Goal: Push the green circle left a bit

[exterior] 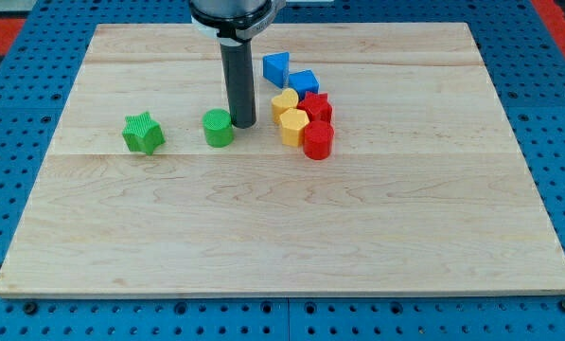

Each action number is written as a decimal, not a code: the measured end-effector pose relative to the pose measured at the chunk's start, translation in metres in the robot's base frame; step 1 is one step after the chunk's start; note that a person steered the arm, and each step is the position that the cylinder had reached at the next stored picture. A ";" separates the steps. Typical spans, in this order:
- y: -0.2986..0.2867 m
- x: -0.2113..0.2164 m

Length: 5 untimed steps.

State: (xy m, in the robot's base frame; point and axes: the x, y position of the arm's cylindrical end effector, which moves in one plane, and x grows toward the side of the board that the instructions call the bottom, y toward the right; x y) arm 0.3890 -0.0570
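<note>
The green circle (218, 128) stands on the wooden board (282, 227), left of the view's centre and near its top. My tip (242, 126) rests right beside the circle's right side, touching or almost touching it. The rod rises straight up from there to the arm at the view's top. A green star (143, 133) lies to the left of the circle, with a gap between them.
A cluster sits to the right of my tip: a blue triangle (276, 68), a blue cube (304, 82), two yellow blocks (285, 103) (293, 124), and two red blocks (317, 107) (318, 140). A blue pegboard surrounds the board.
</note>
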 end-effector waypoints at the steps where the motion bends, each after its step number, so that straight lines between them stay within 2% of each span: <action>1: -0.020 0.007; 5: -0.033 0.043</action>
State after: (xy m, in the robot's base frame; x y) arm 0.4324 -0.0902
